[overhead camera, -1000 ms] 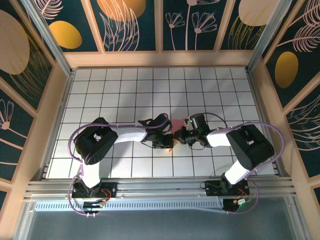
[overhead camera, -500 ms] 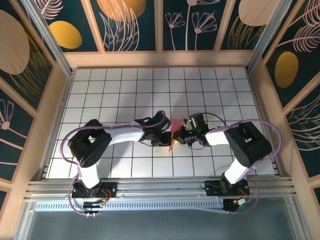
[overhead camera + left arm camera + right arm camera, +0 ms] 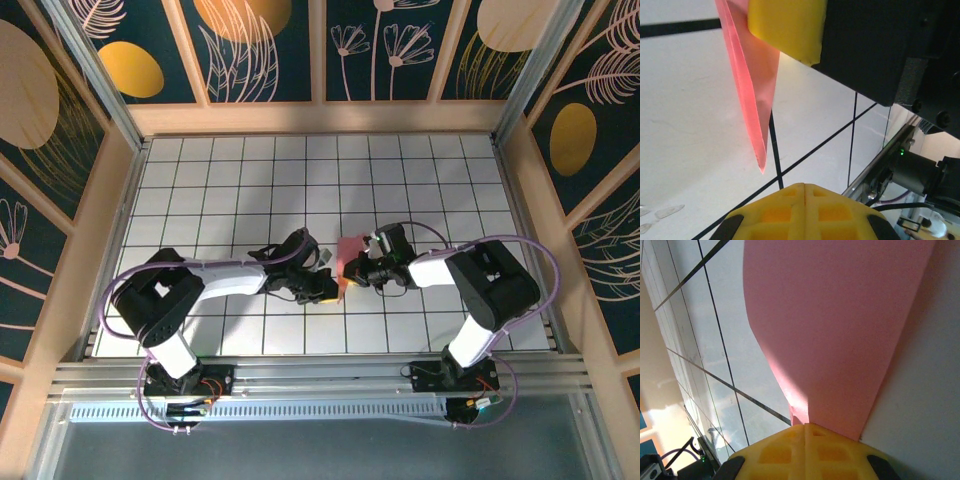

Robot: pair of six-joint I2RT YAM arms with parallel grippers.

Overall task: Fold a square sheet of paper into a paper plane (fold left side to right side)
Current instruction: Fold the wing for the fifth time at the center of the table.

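Observation:
The square sheet of paper (image 3: 347, 262), salmon pink, is folded into a narrow pointed shape and hangs above the tiled table between the two grippers. My right gripper (image 3: 357, 270) is shut on its edge; in the right wrist view the pink paper (image 3: 840, 315) runs out from the closed yellow fingertips (image 3: 805, 426). In the left wrist view the paper (image 3: 757, 75) points down to a sharp tip, pinched at the top by a yellow finger (image 3: 785, 25) of the right gripper. My left gripper (image 3: 805, 186) is shut on nothing, just left of and below the paper (image 3: 328, 291).
The white tiled table (image 3: 250, 180) has wooden walls on three sides. The aluminium rail (image 3: 320, 375) with both arm bases runs along the near edge. Both arms reach toward the middle, wrists almost touching.
The left arm has stretched out lower and further left, its gripper staying by the paper. The paper in the right gripper has hardly turned and shows about as broad a face from above as before.

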